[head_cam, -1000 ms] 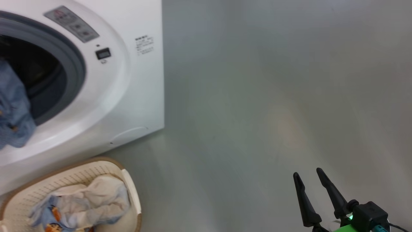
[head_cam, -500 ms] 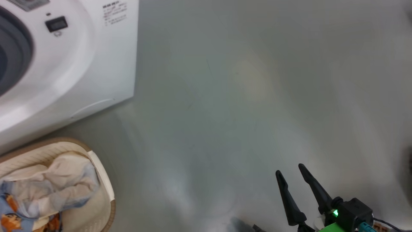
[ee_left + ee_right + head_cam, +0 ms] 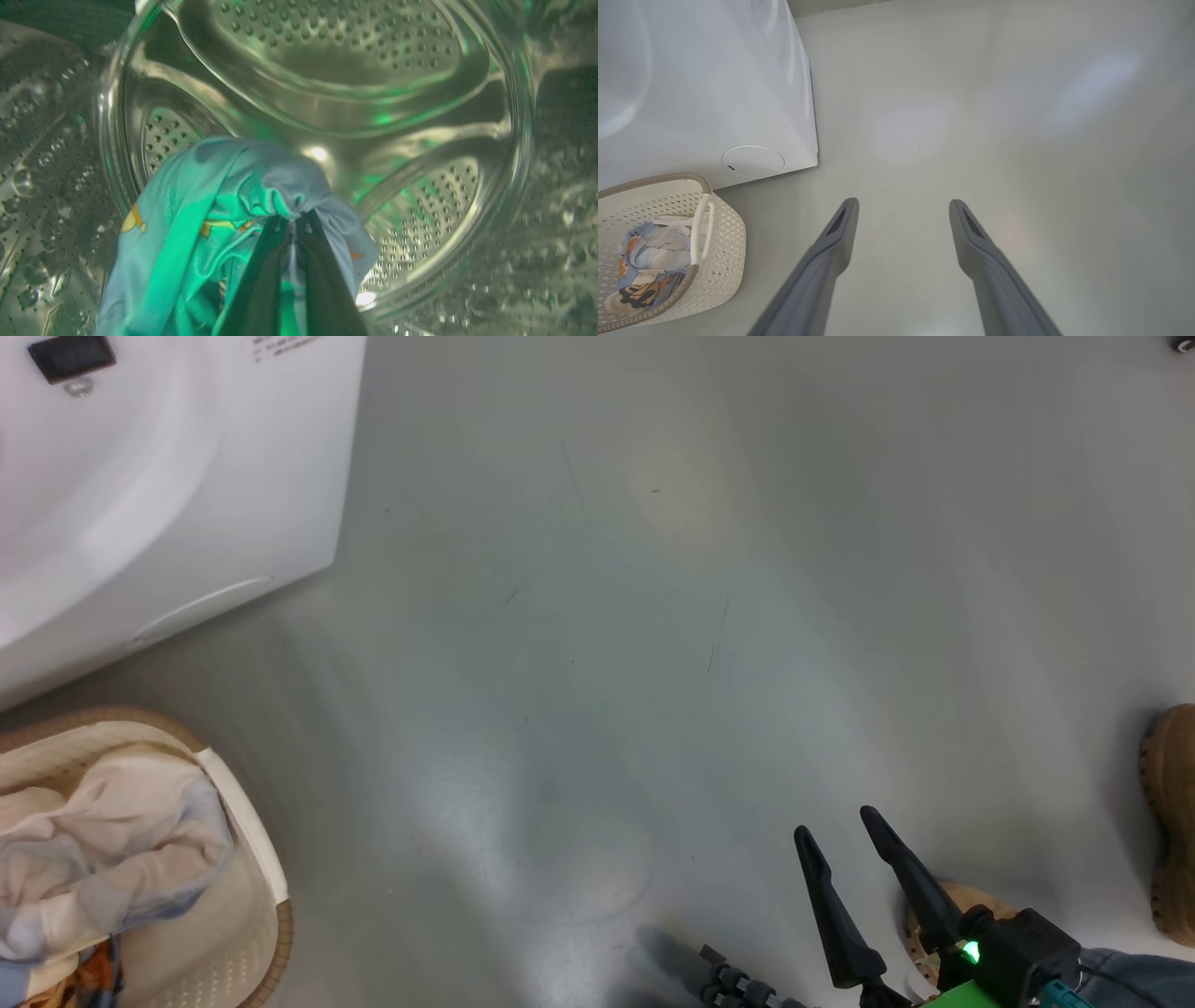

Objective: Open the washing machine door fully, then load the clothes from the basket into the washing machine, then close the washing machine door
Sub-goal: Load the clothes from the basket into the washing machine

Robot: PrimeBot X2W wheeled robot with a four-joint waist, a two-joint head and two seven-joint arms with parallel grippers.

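Observation:
My left gripper (image 3: 293, 221) is deep inside the steel perforated drum (image 3: 327, 70) of the washing machine (image 3: 140, 523), shut on a light-blue printed garment (image 3: 196, 224) that hangs from its fingertips. The cream-white basket (image 3: 724, 242) stands on the floor against the washer's lower front, with more clothes (image 3: 649, 256) of blue printed and cream fabric in it; the head view has this basket (image 3: 247, 840) and its clothes (image 3: 103, 849) at the lower left. My right gripper (image 3: 838, 835) hovers open over bare floor, right of the basket. The washing machine door is out of view.
A person's brown shoes (image 3: 1172, 812) stand on the grey floor (image 3: 653, 616) at the right edge, and one sits just behind my right gripper. A round white cover (image 3: 753, 161) marks the washer's lower corner.
The head camera has swung down and to the right, so the washer and basket slid toward the upper left. The brown shoes came into view. My right gripper stays open.

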